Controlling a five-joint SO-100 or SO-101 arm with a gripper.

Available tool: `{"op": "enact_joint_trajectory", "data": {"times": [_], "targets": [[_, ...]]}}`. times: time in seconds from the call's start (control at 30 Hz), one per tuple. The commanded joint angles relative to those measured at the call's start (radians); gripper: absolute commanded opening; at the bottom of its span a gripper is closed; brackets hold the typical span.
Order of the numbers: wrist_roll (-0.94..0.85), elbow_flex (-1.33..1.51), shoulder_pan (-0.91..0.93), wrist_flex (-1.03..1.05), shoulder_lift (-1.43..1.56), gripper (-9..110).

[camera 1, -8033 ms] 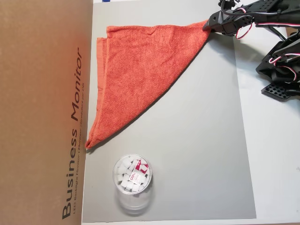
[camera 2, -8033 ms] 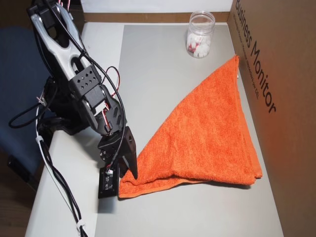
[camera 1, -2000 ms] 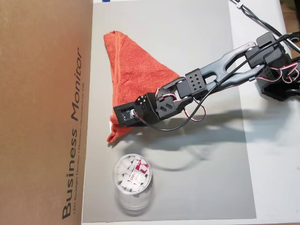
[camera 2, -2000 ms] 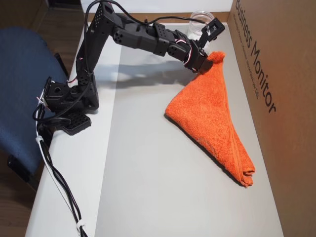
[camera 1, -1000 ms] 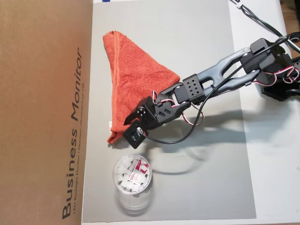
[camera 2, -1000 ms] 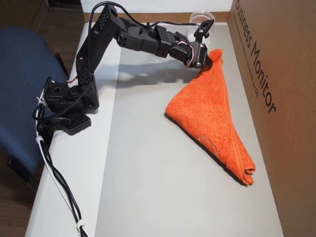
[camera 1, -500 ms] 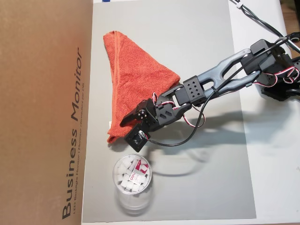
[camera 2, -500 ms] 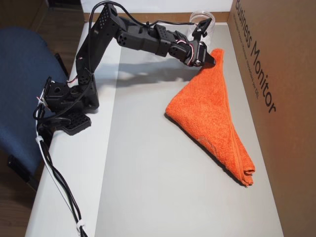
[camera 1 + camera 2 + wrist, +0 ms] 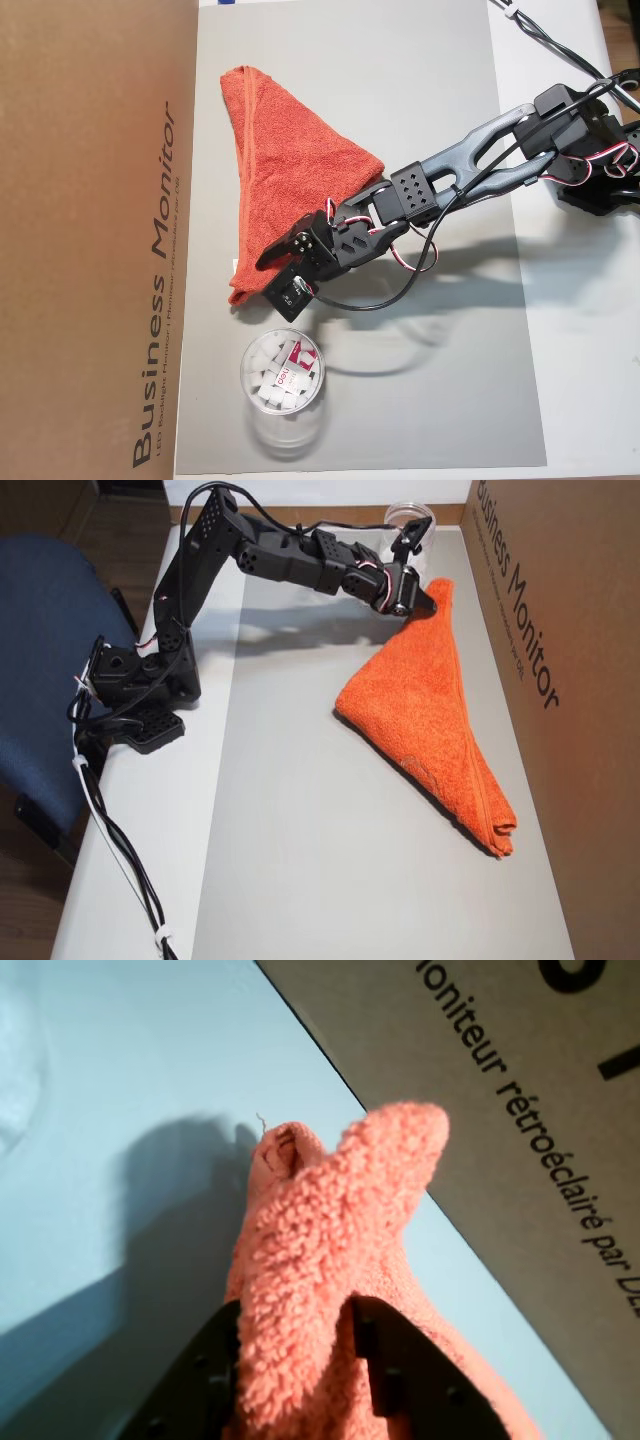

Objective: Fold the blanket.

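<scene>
Gripper (image 9: pixel 292 1360), black and two-fingered, is clamped on a corner of the orange-red terry-cloth blanket (image 9: pixel 290 190); the wrist view shows pile bulging between the fingers (image 9: pixel 205 1380).

Blanket lies on the grey mat (image 9: pixel 420 400) as a narrow folded triangle, left-centre of an overhead view, along the brown cardboard box (image 9: pixel 90 240). Held corner sits at the triangle's lower tip, near the clear plastic jar (image 9: pixel 282 380) but apart from it.

Step in hand, judged: laying the carried corner down to finish a fold.
- Lower until the cloth rests on the layer beneath before releasing.
- Align hemmed edges first.
- Withdraw straight up so pile does not drag.
- Keep clear of the jar.

Legible writing: box reads "Business Monitor"; the wrist view shows "rétroéclairé par". Jar's label is too small to read.
</scene>
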Motion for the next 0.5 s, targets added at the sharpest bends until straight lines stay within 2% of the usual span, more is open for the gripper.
{"op": "enact_joint_trajectory", "data": {"times": [0.0, 0.47], "targets": [[0.017, -0.032, -0.018, -0.009, 0.031, 10], [0.204, -0.029, -0.054, -0.017, 0.1, 10]]}}
